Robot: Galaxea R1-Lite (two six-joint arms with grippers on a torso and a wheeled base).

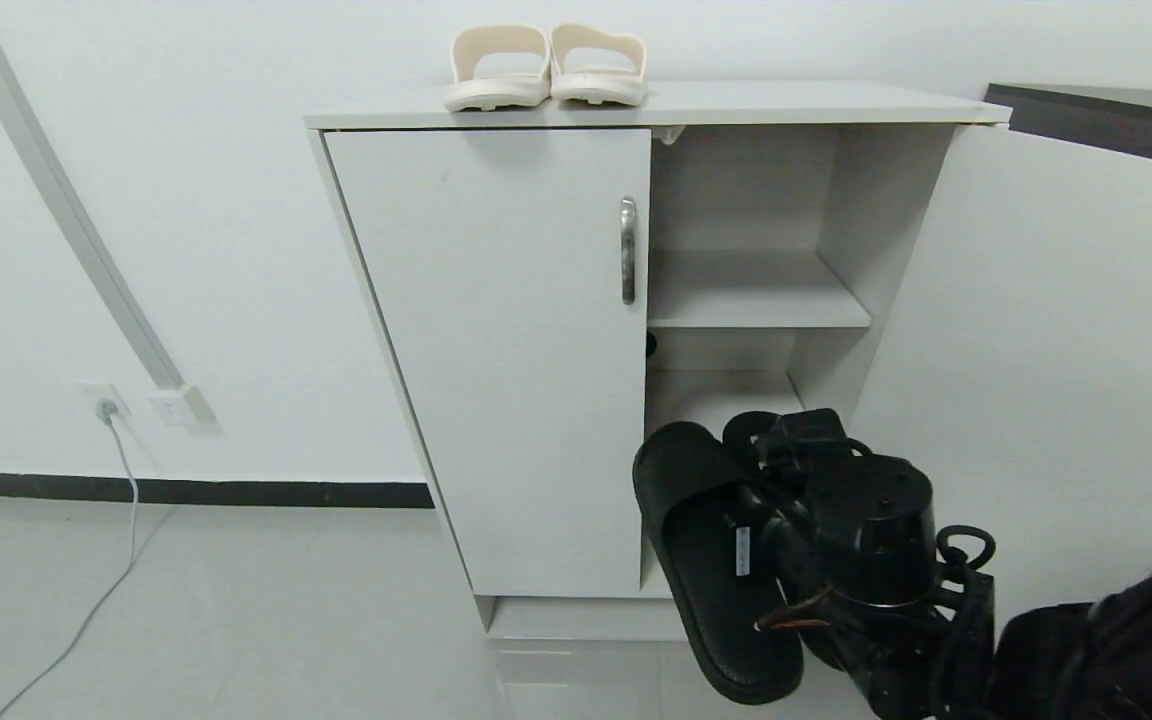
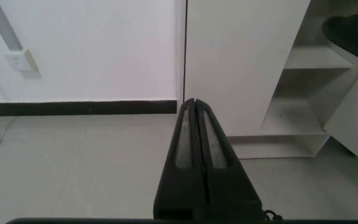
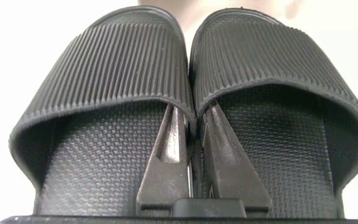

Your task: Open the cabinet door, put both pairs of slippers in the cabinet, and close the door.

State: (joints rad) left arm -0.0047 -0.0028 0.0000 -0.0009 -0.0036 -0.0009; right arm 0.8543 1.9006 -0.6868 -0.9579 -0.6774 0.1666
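- The right gripper [image 3: 191, 119] was clamped on the black slippers [image 1: 714, 560]. In the right wrist view one finger sat under each strap, pinching the two adjoining inner edges together so the pair was carried as one.
- In the head view that pair hung tilted, soles toward the closed side of the cabinet, just in front of the open lower compartment [image 1: 721, 392]. I judged it not yet inside, since nothing showed it resting on a shelf.
- The left gripper [image 2: 195, 109] was clenched on nothing, its fingers pressed flat together, hovering over the floor [image 2: 73, 168] beside the cabinet.
- The right door [image 1: 1036, 350] stood swung wide open, so the opening step looked done.
- The left door [image 1: 496, 350] was shut, its handle [image 1: 627, 250] at the inner edge. The middle shelf [image 1: 751, 295] behind the open door was bare.
- Farthest off, the white slippers [image 1: 546, 68] sat side by side on the cabinet top [image 1: 816, 100], over the shut door, untouched by either gripper.
- By my reckoning the task was under halfway. One door was open and the first pair was lifted but not placed. Left to do were setting the black pair in, fetching the white pair from the top and placing it, and closing the door.
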